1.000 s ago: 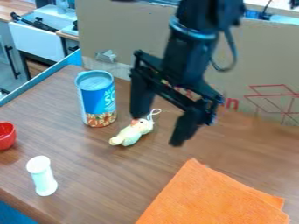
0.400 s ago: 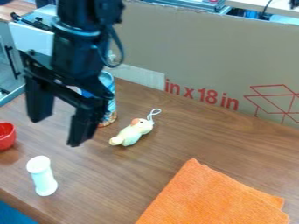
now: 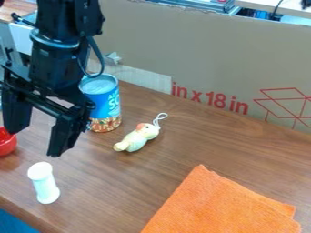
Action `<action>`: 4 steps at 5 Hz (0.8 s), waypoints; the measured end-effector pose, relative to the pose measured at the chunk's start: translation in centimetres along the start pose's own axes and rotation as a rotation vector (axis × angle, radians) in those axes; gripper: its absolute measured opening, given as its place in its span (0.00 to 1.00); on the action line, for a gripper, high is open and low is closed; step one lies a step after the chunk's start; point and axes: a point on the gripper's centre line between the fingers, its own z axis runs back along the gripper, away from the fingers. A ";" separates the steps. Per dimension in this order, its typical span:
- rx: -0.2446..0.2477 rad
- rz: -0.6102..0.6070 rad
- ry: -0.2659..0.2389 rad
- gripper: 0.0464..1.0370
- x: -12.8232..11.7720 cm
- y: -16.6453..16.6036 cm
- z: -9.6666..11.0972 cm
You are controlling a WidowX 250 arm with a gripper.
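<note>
The black robot arm comes in from the top edge at the upper left and reaches downward, nearly upright, with a cable looping out along its right side in the camera view. At its lower end the jaws (image 3: pixel 37 142) hang over the worktop (image 3: pixel 176 159), pointing down. They stand wide apart with nothing between them, and the crosspiece that carries them slants down toward the right of the view.

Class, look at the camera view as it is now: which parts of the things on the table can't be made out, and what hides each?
All in the camera view:
Red bowl: its left side is cut off by the left edge, part of its rim is behind the gripper.
Blue can: lower left side, behind the gripper.
Orange cloth: near part, cut off by the bottom edge.
</note>
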 end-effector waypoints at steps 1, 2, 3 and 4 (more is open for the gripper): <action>-0.006 0.043 0.001 0.96 0.0 0.8 -1.4; -0.056 0.040 -0.034 0.96 0.6 2.2 -3.7; -0.117 0.030 -0.058 0.96 1.0 3.0 -5.1; -0.180 -0.036 -0.133 0.96 2.4 2.6 -6.2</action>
